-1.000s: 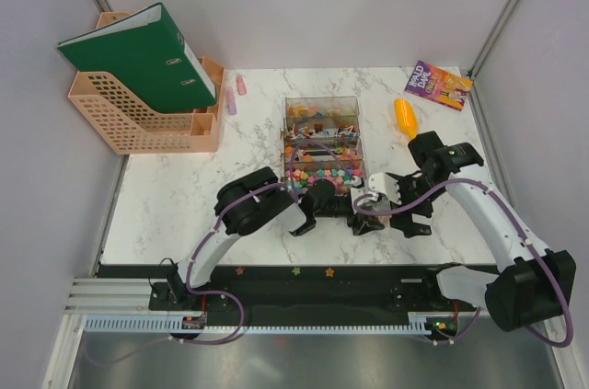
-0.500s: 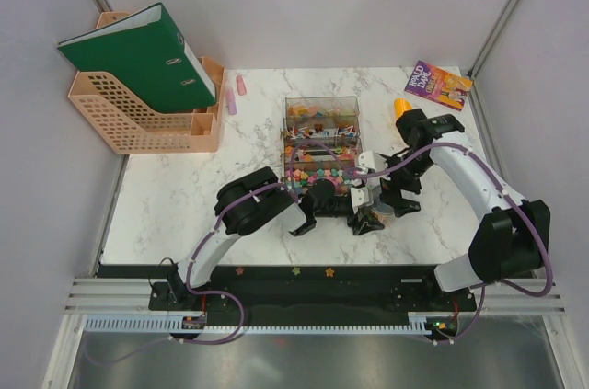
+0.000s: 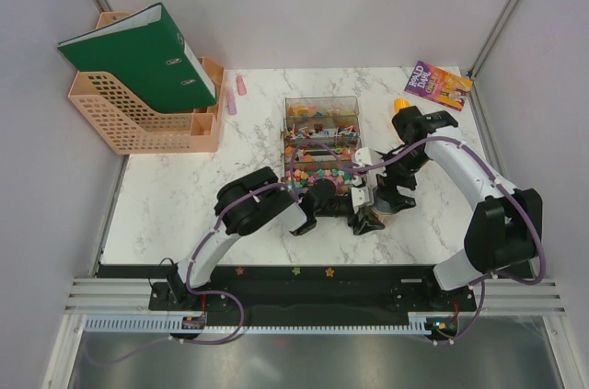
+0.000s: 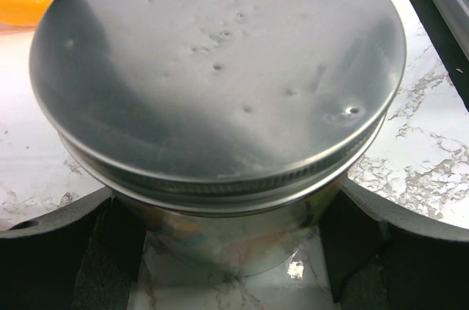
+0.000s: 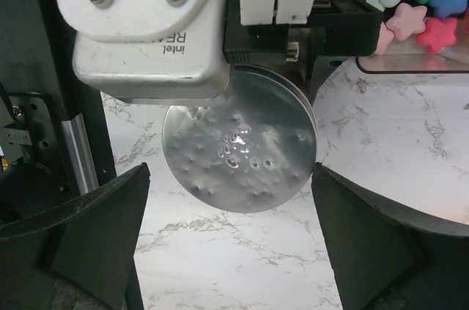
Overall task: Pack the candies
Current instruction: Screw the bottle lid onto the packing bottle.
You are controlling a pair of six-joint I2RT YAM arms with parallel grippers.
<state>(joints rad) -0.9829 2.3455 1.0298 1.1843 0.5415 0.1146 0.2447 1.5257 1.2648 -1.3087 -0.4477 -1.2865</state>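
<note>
Left gripper (image 4: 233,255), reaching toward lower centre, is apparently clasping the lidded jar (image 4: 220,68) in wide-set jaws, while the right gripper (image 5: 231,233) is hovering fully spread above it, candies (image 3: 317,171) lying in the central clear box (image 3: 322,100).

Camera (image 5: 146,39) "intel", book (image 3: 438,85) "ROALD DAHL"

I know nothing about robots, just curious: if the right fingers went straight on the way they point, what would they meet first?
Probably the metal lid, centred between the open fingers of the right gripper. They stand wider than it, so they might straddle it and reach the table; depth is unclear.
</note>
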